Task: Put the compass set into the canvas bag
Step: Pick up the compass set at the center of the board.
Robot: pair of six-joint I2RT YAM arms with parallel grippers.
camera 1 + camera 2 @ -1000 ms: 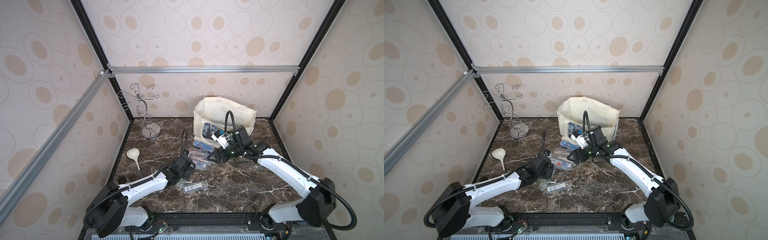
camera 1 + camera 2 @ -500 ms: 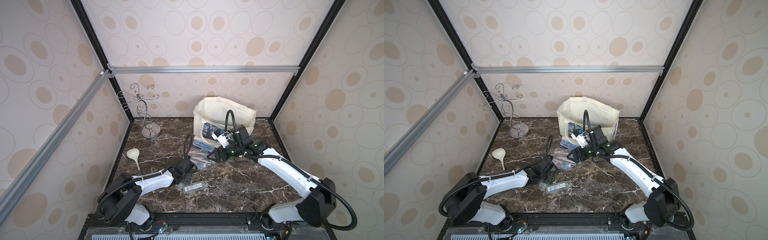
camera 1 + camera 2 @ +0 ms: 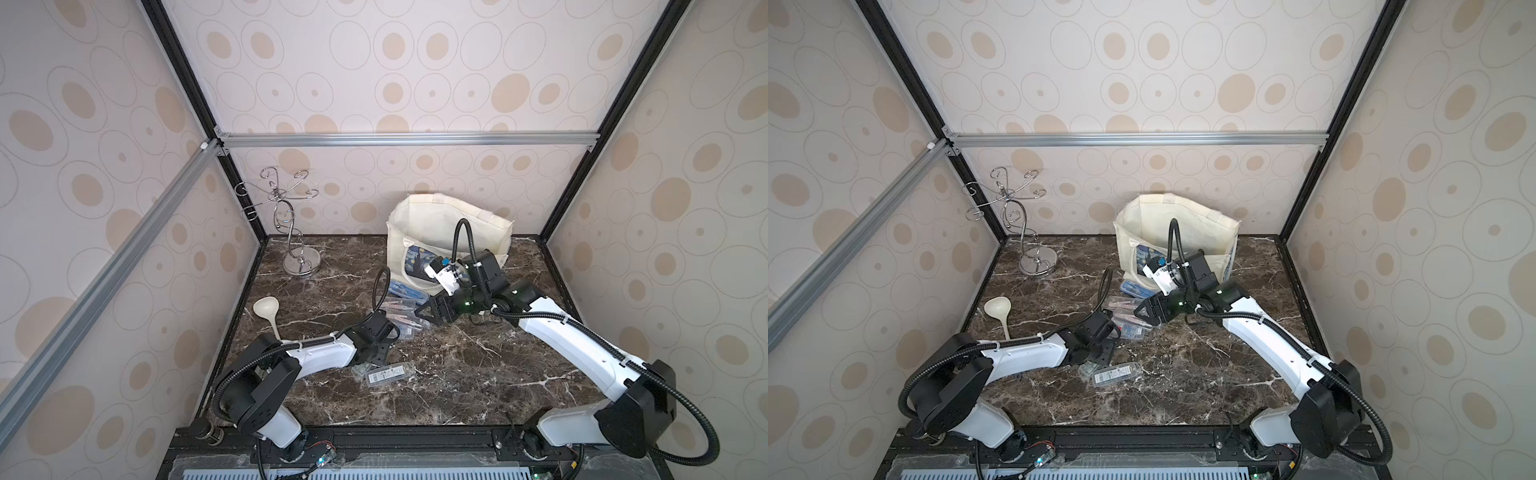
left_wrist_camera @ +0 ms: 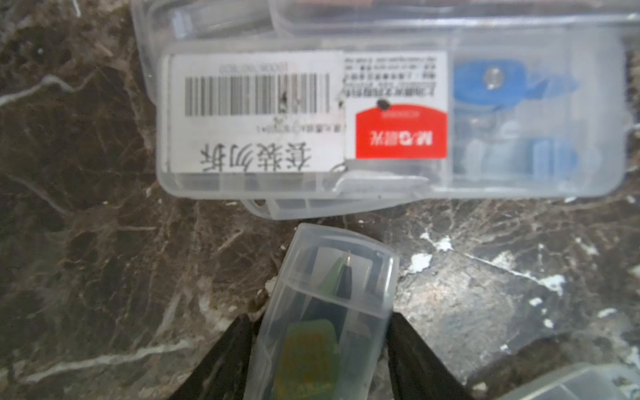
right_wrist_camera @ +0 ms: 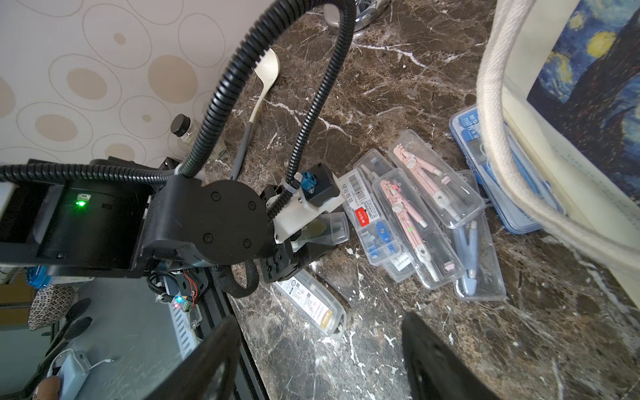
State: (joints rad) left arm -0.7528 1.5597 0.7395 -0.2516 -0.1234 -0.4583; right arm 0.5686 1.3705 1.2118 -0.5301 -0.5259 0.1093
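We see the left gripper (image 4: 320,323) closing around a clear-cased compass set (image 4: 332,277), left of the bench's (image 3: 478,374) middle and just beside the other cases (image 5: 420,221). The right gripper (image 5: 318,360) hangs wide and holds nothing, in front of the canvas bag (image 3: 419,216), which stands at the back edge.

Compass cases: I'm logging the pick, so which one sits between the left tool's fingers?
The clear case with green contents, between the left tool's closing fingers; the pink-compass cases and the rest lie free.
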